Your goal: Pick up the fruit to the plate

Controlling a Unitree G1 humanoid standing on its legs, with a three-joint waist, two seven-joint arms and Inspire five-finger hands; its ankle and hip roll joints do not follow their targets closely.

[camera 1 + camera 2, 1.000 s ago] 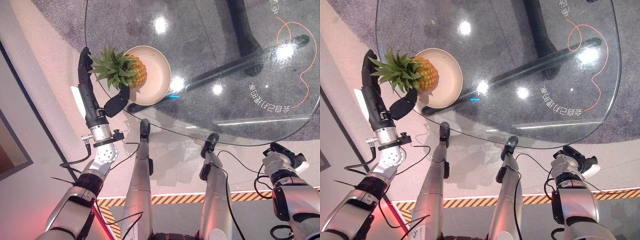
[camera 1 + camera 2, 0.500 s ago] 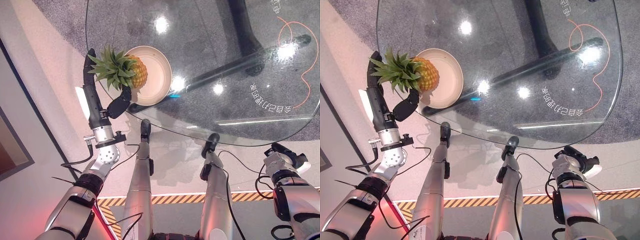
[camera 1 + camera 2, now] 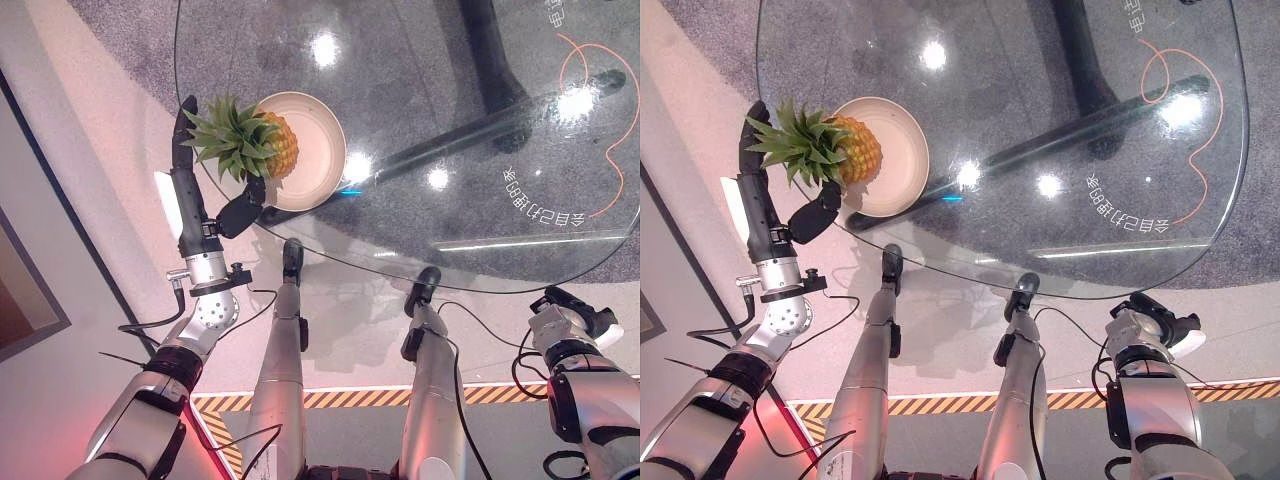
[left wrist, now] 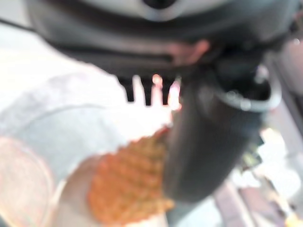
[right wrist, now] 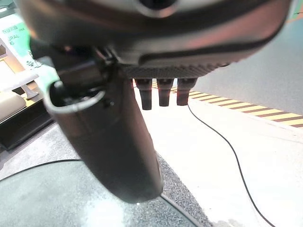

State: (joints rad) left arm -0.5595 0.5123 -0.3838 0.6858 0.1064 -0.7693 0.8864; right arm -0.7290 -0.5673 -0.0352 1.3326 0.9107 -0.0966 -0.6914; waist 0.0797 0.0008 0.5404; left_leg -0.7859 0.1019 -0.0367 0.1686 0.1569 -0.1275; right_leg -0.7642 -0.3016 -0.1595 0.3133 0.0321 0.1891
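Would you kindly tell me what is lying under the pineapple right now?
The pineapple lies on the cream plate's left rim, on the glass table. Its leafy crown overhangs toward the left hand. The rim beneath it is covered.

Round glass table [image 3: 420, 200] — clear top, grey carpet [image 3: 400, 40] and dark table base visible through it. Cream plate [image 3: 318, 150] sits near the table's left edge — pineapple [image 3: 262, 143] lies on it, leaves overhanging the rim.

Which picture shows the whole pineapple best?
The left eye view: the pineapple shows whole, leaves and all, on the plate. The right eye view shows it likewise. The left wrist view shows just its blurry orange body.
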